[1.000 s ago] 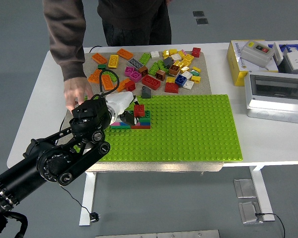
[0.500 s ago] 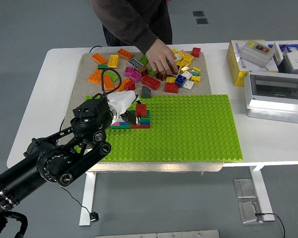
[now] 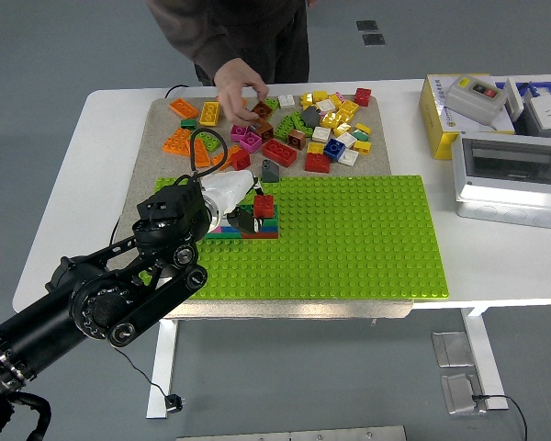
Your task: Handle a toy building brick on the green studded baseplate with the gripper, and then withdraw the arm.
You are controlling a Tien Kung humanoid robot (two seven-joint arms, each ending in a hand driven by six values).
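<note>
The left hand (image 3: 228, 195) is being held over the left part of the green baseplate (image 3: 349, 239); a red brick (image 3: 264, 206) is being gripped by its pale fingers (image 3: 241, 186), atop a small stack (image 3: 248, 228); farther off, a brown brick (image 3: 260, 109) is being lifted from the loose pile (image 3: 303, 129) by a person's hand (image 3: 239, 87).

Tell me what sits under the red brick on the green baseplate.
The red brick tops a small stack: a green layer, then a strip of red, blue and pink bricks on the baseplate. The left hand covers the stack's left part, so its bricks there are hidden.
</note>
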